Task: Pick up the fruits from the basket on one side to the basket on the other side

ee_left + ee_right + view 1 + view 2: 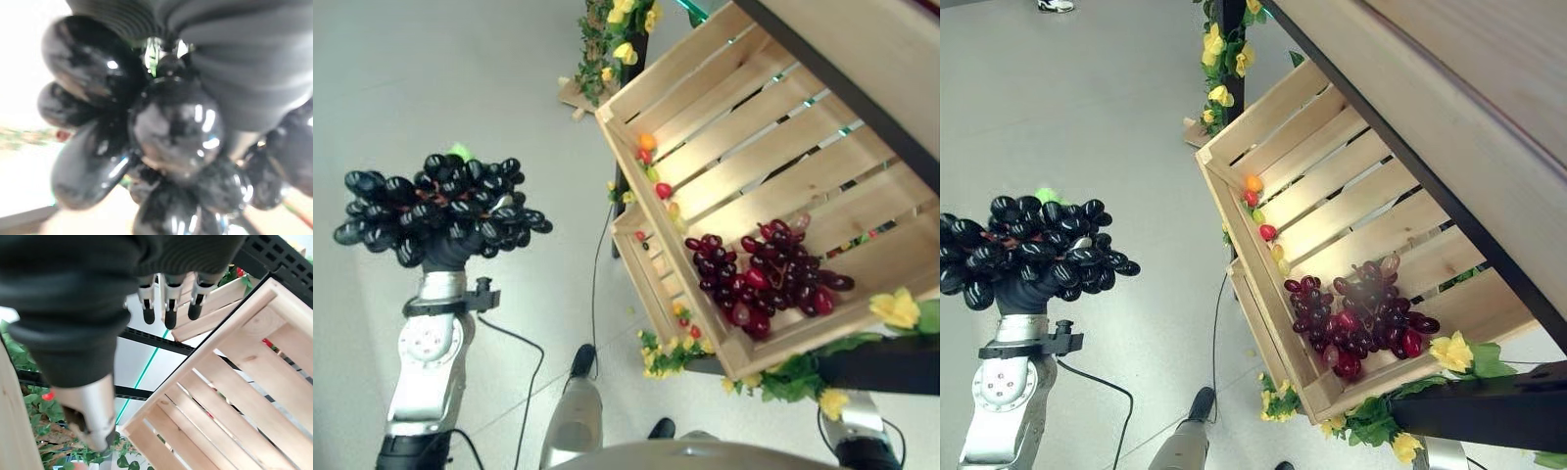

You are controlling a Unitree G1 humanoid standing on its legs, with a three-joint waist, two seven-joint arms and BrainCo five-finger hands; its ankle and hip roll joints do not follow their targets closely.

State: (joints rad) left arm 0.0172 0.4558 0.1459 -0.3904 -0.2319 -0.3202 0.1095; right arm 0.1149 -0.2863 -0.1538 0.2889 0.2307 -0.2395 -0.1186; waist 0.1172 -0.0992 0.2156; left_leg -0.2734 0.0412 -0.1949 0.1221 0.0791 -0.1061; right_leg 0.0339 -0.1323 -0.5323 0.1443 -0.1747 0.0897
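Left hand [1023, 292] is gripping the black grapes [440, 208], carrying them mid-transfer; next it's needing a drop into a crate [783, 127]; right hand [168, 303] is hanging relaxed, empty.

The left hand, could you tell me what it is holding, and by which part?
The left hand holds a bunch of black grapes from underneath; its fingers are hidden in the bunch.
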